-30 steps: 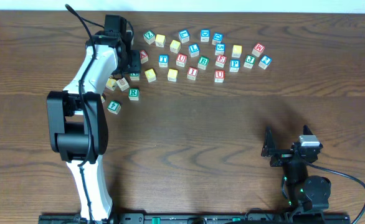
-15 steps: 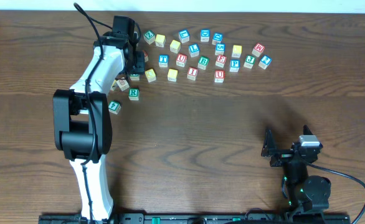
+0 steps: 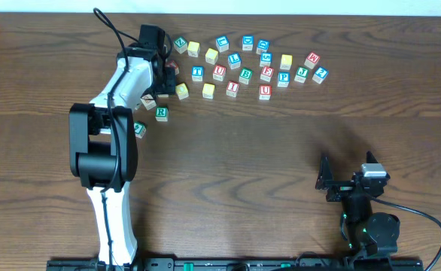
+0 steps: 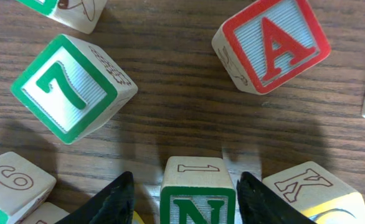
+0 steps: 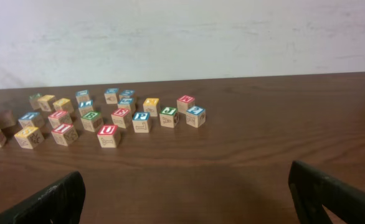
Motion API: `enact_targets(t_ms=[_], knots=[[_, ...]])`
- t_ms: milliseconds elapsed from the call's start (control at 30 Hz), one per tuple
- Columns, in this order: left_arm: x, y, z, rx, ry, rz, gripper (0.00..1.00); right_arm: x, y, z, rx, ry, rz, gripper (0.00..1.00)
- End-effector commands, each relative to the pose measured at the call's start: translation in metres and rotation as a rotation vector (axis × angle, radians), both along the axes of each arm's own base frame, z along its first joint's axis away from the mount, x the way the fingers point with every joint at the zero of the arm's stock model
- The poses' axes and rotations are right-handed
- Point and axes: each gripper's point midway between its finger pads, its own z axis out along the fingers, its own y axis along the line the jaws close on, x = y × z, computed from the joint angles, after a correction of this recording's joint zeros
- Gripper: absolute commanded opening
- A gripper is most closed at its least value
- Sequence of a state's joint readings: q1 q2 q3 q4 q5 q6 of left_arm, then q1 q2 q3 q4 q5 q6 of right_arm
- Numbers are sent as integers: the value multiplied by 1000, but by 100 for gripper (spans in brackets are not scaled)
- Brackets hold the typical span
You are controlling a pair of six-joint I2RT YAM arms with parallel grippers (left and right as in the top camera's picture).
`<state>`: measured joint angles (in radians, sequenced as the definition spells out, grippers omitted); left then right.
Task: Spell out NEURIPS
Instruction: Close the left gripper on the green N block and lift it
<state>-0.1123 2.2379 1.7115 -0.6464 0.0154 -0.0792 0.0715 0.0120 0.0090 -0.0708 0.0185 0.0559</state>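
Note:
Lettered wooden blocks lie scattered across the far part of the table (image 3: 228, 150). My left gripper (image 3: 163, 75) hangs over the left end of the cluster. In the left wrist view its open jaws (image 4: 185, 200) straddle a green N block (image 4: 198, 193) standing on the table, with a wider gap at the left jaw than at the right. A red A block (image 4: 271, 45), a green 7 block (image 4: 70, 87) and a K block (image 4: 307, 185) lie around it. My right gripper (image 3: 327, 181) is open and empty at the near right, and it also shows in the right wrist view (image 5: 185, 199).
A green R block (image 3: 161, 113) and another green block (image 3: 138, 129) lie nearest the front on the left. A red U block (image 3: 265, 92) and a blue P block (image 3: 283, 77) lie in the right group (image 5: 108, 134). A wall stands behind the table's far edge.
My left arm has moved down a little, bringing its gripper over the N block. The right arm has not moved.

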Motion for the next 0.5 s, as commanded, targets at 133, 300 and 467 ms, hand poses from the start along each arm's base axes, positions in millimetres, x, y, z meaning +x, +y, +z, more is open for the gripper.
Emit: enact_targets(t_ms=[133,300,467], knots=[[-3,5,-8,14,15,17,50,0,3,-1,3,-1,11,99],[-3,4,-8,14,17,15,47,0,3,-1,3,-1,11,99],[-4,0,-9,15,18,8,47,0,3,-1,3,-1,11,99]])
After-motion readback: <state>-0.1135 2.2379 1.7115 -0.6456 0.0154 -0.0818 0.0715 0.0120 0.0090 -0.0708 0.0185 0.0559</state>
